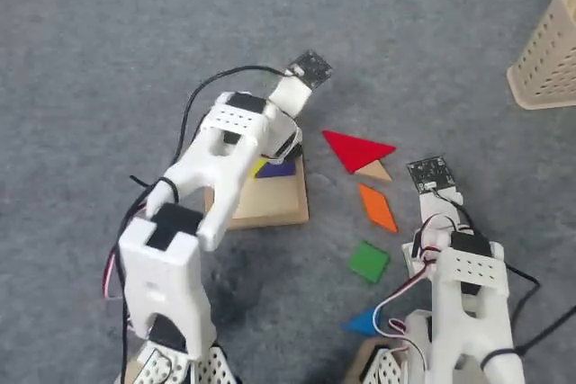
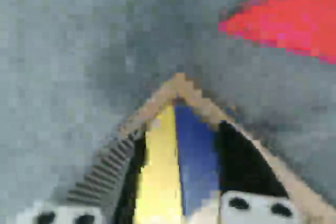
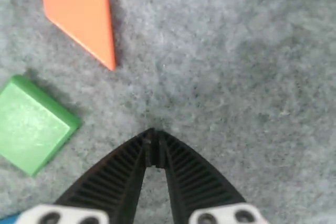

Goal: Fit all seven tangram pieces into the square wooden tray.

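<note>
Straddling a yellow piece (image 2: 160,182) and a purple piece (image 2: 197,161) with the left claw (image 2: 178,129) partly open, both lying side by side in a corner of the square wooden tray (image 2: 178,83); not showing whether the pads are pressing on either. Hanging the right claw (image 3: 155,136) pressed together, pinching nothing, just above the grey surface (image 3: 252,66), near the green square (image 3: 31,124) and the orange parallelogram (image 3: 79,9). Counting two pieces in the tray, then, and five lying outside it on the surface: the red triangle (image 1: 357,148) nearest the tray, the small tan triangle (image 1: 373,170) just beside it, the orange parallelogram and green square farther out, and the blue triangle (image 1: 363,322) close to the right arm. Judging the task as barely begun, with much of the tray floor lying bare and five placements remaining.
</note>
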